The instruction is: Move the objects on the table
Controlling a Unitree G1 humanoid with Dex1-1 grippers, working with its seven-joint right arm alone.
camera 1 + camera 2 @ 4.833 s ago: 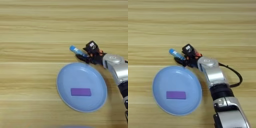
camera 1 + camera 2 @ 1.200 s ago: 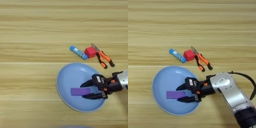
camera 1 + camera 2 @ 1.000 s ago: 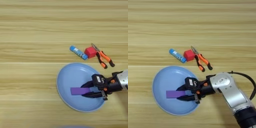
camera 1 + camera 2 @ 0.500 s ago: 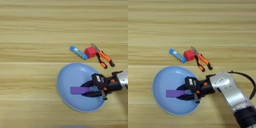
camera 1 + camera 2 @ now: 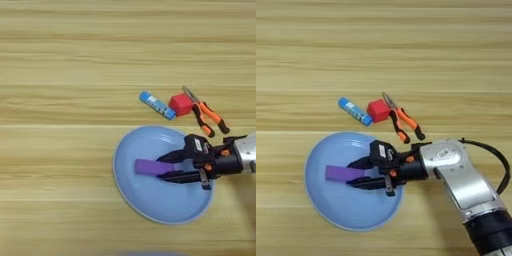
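The arm (image 5: 458, 177) is a rounded silver shell with a small white label, a black cable looping off its side, orange accents at the wrist, and a black two-fingered end effector (image 5: 358, 173).

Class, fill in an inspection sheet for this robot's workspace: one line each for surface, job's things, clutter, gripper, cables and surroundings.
Surface: light wooden table, horizontal grain.
Job's things: purple block in the light-blue plate; blue tube lying on the table beyond the plate.
Clutter: red cube touching the tube's end; orange-handled pliers beside the cube.
Gripper: right gripper over the plate, fingers closed on the block's right end.
Cables: black cable looping off the forearm.
Surroundings: nothing seen.
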